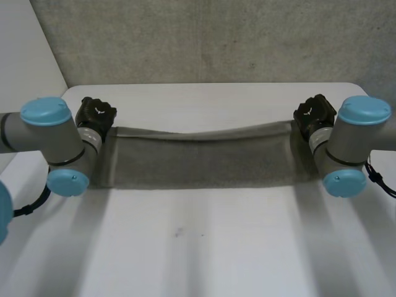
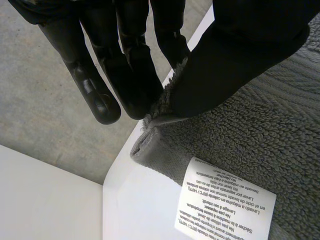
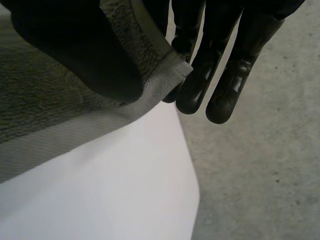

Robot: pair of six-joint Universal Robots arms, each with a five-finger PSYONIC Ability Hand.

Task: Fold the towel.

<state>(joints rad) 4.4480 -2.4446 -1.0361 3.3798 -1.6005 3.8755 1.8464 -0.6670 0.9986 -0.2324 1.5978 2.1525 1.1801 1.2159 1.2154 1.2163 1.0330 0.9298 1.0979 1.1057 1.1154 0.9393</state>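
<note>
A grey towel (image 1: 198, 156) hangs stretched between my two hands above the white table (image 1: 204, 247), sagging a little in the middle. My left hand (image 1: 96, 117) pinches the towel's far left corner (image 2: 155, 127) between thumb (image 2: 220, 70) and fingers (image 2: 135, 75). A white care label (image 2: 225, 205) is sewn near that corner. My right hand (image 1: 314, 114) pinches the far right corner (image 3: 160, 70) between thumb (image 3: 85, 55) and fingers (image 3: 200, 85). The towel's lower edge lies on the table.
The table's far edge (image 1: 210, 84) runs just behind the hands, with a grey concrete wall (image 3: 260, 175) beyond it. A white wall panel (image 1: 25, 55) stands at the far left. The table's rounded far corners (image 2: 120, 165) lie beyond each hand.
</note>
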